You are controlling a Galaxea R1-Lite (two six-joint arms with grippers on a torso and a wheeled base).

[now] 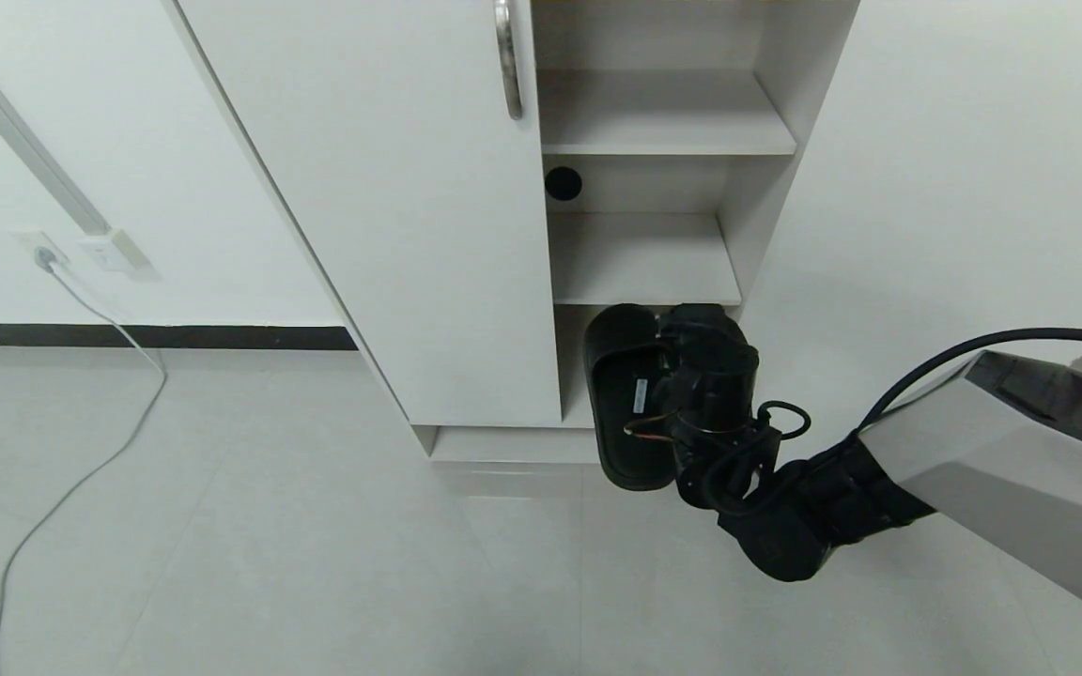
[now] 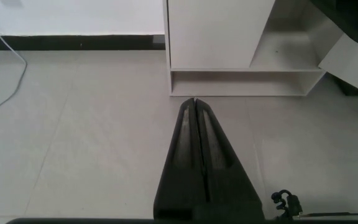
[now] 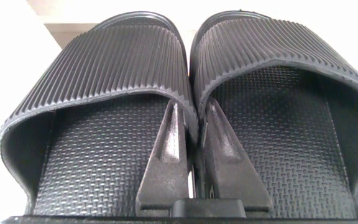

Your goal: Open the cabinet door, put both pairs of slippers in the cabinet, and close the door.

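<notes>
The black slippers [image 1: 618, 404] were held over the front edge of the cabinet's [image 1: 640, 258] bottom shelf, their inner walls pinched together by the right end effector [image 3: 193, 121]. The left end effector [image 2: 194, 106] was fully closed and empty.

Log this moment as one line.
right gripper: shut on black slippers | black slippers: at cabinet lowest opening, partly outside | left gripper: shut, over floor

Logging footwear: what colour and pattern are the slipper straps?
Black, finely ribbed straps; best in right wrist view.
</notes>
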